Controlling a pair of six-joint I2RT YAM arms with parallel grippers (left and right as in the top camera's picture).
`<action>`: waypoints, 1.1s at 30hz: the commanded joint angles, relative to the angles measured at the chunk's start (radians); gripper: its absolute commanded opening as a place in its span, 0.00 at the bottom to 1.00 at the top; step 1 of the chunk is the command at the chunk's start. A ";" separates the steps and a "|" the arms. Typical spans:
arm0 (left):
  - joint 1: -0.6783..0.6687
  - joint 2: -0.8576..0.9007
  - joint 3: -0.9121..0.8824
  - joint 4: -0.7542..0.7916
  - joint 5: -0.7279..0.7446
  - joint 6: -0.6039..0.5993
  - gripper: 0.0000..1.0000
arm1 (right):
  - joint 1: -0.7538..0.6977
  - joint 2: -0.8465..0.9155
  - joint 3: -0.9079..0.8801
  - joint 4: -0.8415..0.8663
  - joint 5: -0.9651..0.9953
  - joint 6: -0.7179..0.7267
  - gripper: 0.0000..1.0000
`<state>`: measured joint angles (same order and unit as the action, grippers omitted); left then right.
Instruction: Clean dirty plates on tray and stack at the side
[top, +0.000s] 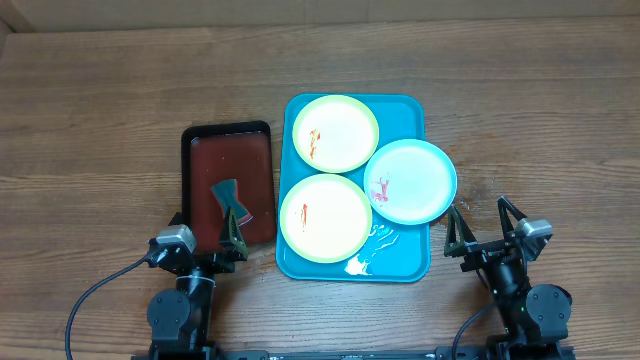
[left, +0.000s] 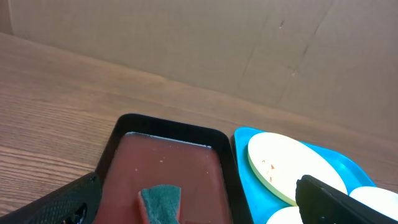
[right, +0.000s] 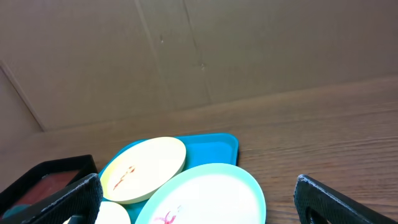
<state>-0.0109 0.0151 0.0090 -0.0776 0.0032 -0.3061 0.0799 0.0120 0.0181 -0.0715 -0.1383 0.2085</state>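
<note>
Three smeared plates lie on the turquoise tray (top: 405, 115): a yellow-green one (top: 336, 133) at the back, a yellow-green one (top: 326, 217) at the front left, and a light-blue one (top: 411, 180) overhanging the tray's right rim. My left gripper (top: 208, 235) is open and empty at the near end of the red-brown tray. My right gripper (top: 480, 225) is open and empty, just right of the turquoise tray's near corner. The right wrist view shows the light-blue plate (right: 208, 196), the back plate (right: 146, 168) and the tray (right: 217, 146). The left wrist view shows the back plate (left: 289, 168).
A smaller black-rimmed red-brown tray (top: 200, 140) sits left of the turquoise tray and holds a green sponge (top: 228, 198), also seen in the left wrist view (left: 163, 202). White smears (top: 372, 250) mark the turquoise tray's near right corner. Bare wooden table (top: 100, 120) surrounds both trays.
</note>
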 joint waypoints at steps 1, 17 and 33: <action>0.008 -0.010 -0.004 0.002 -0.011 0.018 1.00 | -0.003 -0.009 -0.010 0.003 0.005 0.000 1.00; 0.008 -0.010 -0.004 0.002 0.002 0.010 1.00 | -0.003 -0.009 -0.010 0.003 0.005 0.000 1.00; 0.008 -0.010 -0.004 0.016 0.101 -0.049 1.00 | -0.003 -0.009 -0.010 0.008 -0.065 0.004 1.00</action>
<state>-0.0109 0.0151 0.0090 -0.0666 0.0807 -0.3408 0.0799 0.0120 0.0181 -0.0719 -0.1883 0.2092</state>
